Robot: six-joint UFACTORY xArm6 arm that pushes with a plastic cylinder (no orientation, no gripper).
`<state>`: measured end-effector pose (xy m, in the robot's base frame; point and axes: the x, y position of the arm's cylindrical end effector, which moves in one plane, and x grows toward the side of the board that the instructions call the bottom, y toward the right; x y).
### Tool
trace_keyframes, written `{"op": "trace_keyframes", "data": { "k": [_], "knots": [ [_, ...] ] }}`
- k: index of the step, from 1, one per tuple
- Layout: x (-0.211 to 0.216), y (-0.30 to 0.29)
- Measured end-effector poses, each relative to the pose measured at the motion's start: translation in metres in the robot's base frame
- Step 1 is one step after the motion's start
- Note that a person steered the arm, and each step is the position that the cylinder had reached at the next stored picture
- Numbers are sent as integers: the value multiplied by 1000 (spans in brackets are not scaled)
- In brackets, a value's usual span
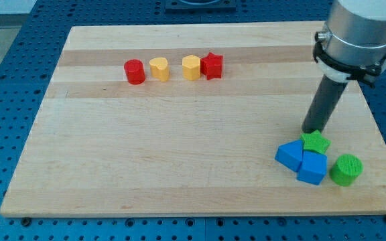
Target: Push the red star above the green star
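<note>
The red star (212, 65) lies near the view's top, right of centre, touching a yellow block (191, 67) on its left. The green star (315, 142) lies at the view's lower right, touching the blue blocks below it. My tip (311, 130) is at the end of the dark rod, just above the green star's upper left edge, touching it or nearly so. The red star is far to the upper left of my tip.
A yellow heart-like block (158, 68) and a red cylinder (135, 71) stand in a row left of the red star. A blue triangular block (289, 154), a blue cube (312, 167) and a green cylinder (346, 169) cluster by the green star, close to the board's right and bottom edges.
</note>
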<state>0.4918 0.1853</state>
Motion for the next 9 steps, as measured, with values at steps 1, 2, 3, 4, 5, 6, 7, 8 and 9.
{"op": "trace_keyframes", "data": {
  "k": [1, 2, 3, 4, 5, 6, 7, 8, 9],
  "knots": [
    [0, 1],
    [-29, 6],
    [-89, 10],
    [-139, -29],
    [-172, -108],
    [-195, -149],
    [-190, -149],
    [-176, -155],
    [-184, -179]
  ]
}}
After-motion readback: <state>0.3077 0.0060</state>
